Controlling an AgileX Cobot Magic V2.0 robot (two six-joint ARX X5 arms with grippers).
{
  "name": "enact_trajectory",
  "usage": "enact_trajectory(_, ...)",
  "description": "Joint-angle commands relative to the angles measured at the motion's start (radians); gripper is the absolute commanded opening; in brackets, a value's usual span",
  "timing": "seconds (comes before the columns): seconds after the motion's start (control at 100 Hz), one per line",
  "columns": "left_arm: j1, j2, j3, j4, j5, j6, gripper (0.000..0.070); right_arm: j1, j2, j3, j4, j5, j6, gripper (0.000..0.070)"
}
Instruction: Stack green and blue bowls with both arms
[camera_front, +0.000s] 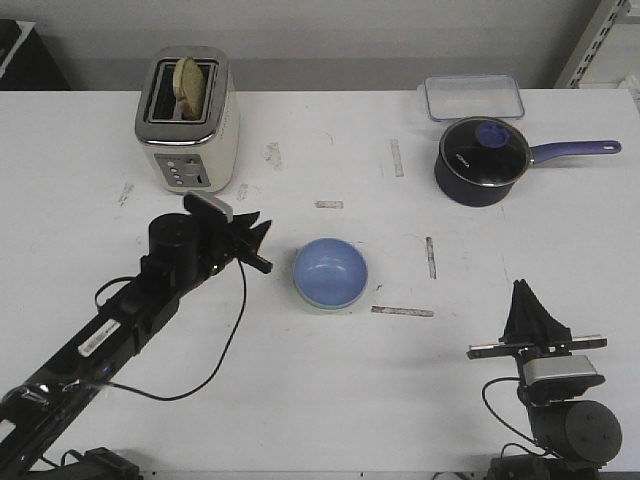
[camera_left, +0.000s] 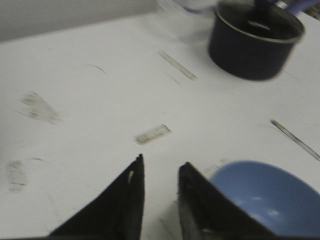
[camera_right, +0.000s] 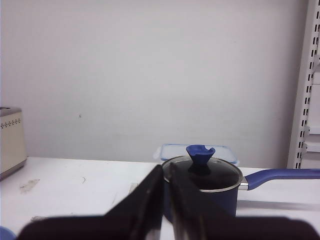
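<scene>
The blue bowl (camera_front: 330, 270) stands upright at the table's middle. A thin pale green rim (camera_front: 322, 306) shows under its near edge, as of the green bowl beneath it; the rest of that bowl is hidden. My left gripper (camera_front: 258, 245) is open and empty, just left of the bowl and apart from it. In the left wrist view the gripper (camera_left: 160, 167) has its jaws apart over bare table, with the blue bowl (camera_left: 267, 200) beside one finger. My right gripper (camera_front: 523, 300) is shut and empty at the near right, far from the bowl. In the right wrist view it (camera_right: 166, 172) points toward the saucepan.
A cream toaster (camera_front: 188, 120) with bread stands at the back left. A dark navy saucepan (camera_front: 482, 160) with a lid and long handle sits at the back right, with a clear lidded box (camera_front: 473, 97) behind it. Tape strips mark the table (camera_front: 400, 400).
</scene>
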Motion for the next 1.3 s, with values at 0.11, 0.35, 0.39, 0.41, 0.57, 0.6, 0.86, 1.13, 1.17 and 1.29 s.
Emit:
enact_trajectory(0.11,0.067,-0.135,-0.156,0.102,-0.092,0.021,0.0001,0.002,-0.002,0.003,0.01,0.0,-0.012,0.0007)
enact_trajectory(0.35,0.197,-0.347,-0.347,0.105,-0.092,0.02,0.0001,0.002,-0.002,0.003,0.01,0.0,-0.012,0.0007)
enact_trajectory(0.39,0.219,-0.384,-0.378,0.105,-0.092,0.02,0.0001,0.002,-0.002,0.003,0.01,0.0,-0.012,0.0007)
enact_trajectory(0.41,0.23,-0.402,-0.394,0.105,-0.092,0.02,0.0001,0.002,-0.002,0.003,0.01,0.0,-0.012,0.0007)
enact_trajectory(0.57,0.298,-0.559,-0.521,0.104,-0.092,0.02,0.0001,0.002,-0.002,0.003,0.01,0.0,-0.012,0.0007)
enact_trajectory(0.6,0.307,-0.591,-0.544,0.103,-0.092,0.02,0.0001,0.002,-0.002,0.003,0.01,0.0,-0.012,0.0007)
enact_trajectory(0.86,0.34,-0.845,-0.626,-0.043,-0.091,0.02,0.0001,0.002,-0.002,0.003,0.01,0.0,-0.012,0.0007)
enact_trajectory(1.13,0.34,-1.02,-0.626,-0.057,-0.091,0.02,0.0001,0.002,-0.002,0.003,0.01,0.0,-0.012,0.0007)
enact_trajectory(1.17,0.34,-1.04,-0.626,-0.057,-0.091,0.02,0.0001,0.002,-0.002,0.003,0.01,0.0,-0.012,0.0007)
enact_trajectory(1.29,0.34,-1.088,-0.626,-0.06,-0.101,0.02,0.0002,0.002,-0.002,0.003,0.01,0.0,-0.012,0.0007)
